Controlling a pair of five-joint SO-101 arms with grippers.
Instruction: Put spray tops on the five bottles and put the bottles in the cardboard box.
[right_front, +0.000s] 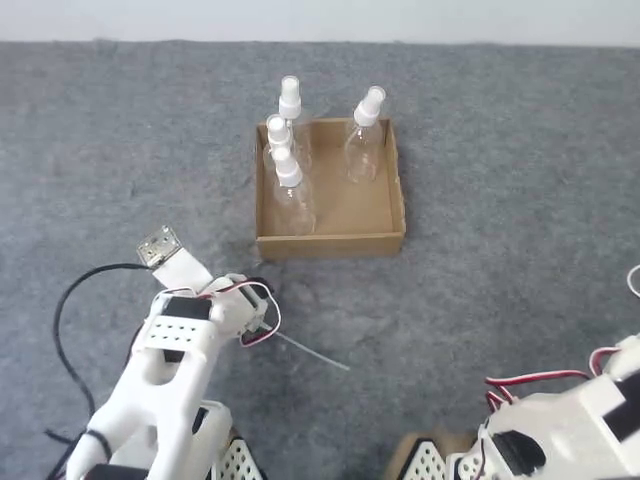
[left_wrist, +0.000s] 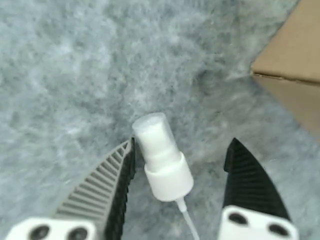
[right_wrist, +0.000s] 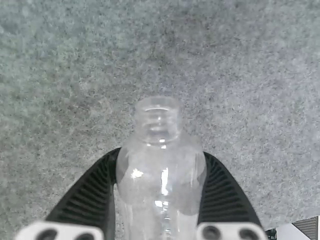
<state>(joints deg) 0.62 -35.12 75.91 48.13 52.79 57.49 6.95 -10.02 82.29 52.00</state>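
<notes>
The last spray top (left_wrist: 162, 160) lay on the bench (right_front: 500, 200) between the left arm's (right_front: 170, 370) jaws, which stood spread: one ribbed jaw was close against the top, the other clearly apart. The top's long axis ran roughly along the jaws, nozzle end outward, and its dip tube (right_front: 312, 352) trailed across the bench toward the right arm (right_front: 570, 430). The right arm's jaws were pinching the uncapped bottle (right_wrist: 161, 165) by its shoulders, the open neck pointing away from the wrist. Four capped bottles (right_front: 290, 190) stood in the cardboard box (right_front: 330, 243), nearer the left arm. The coming move probably hinged on lining the tube up with that neck.
</notes>
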